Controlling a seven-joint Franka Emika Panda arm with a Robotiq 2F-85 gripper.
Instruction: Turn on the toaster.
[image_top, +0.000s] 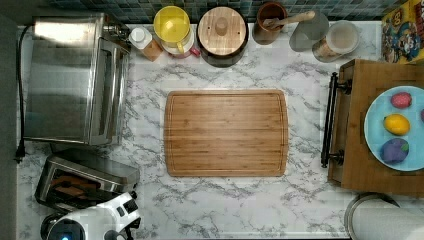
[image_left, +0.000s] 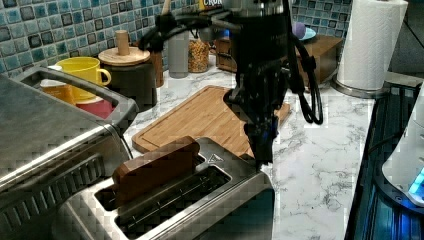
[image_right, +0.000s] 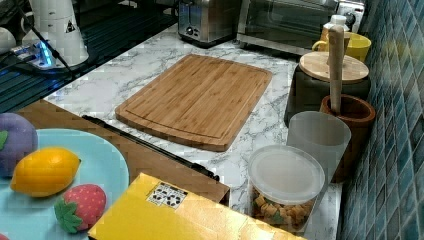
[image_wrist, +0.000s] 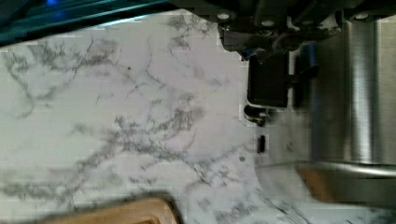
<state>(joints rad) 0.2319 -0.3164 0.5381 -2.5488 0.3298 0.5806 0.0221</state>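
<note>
**Gripper poised at the end of the pop-up toaster**

The marble countertop (image_top: 240, 205) carries everything, and the bamboo cutting board (image_top: 226, 133) in its middle serves as the landmark. Off the top view's left of the board stands the big steel toaster oven (image_top: 70, 80). Just below it in the top view, toward the board's lower-left corner, sits the pop-up toaster (image_left: 200, 195), a boxy brushed-steel body with two long slots, a brown slice (image_left: 155, 167) standing in one.

The gripper (image_left: 264, 147) hangs at the toaster's end on the board side, its tips just above the top edge. Its fingers are pressed nearly together.

The toaster looks stiff, fairly heavy and smooth-sided, so it should stay put under a downward push, though its steel could let a fingertip slide. The place to work is the black side lever (image_wrist: 306, 65), seen in the wrist view beside the gripper's dark body; pressing it straight down is likely what switches it on.

A yellow box behind the board shows letters reading "CRO".
</note>
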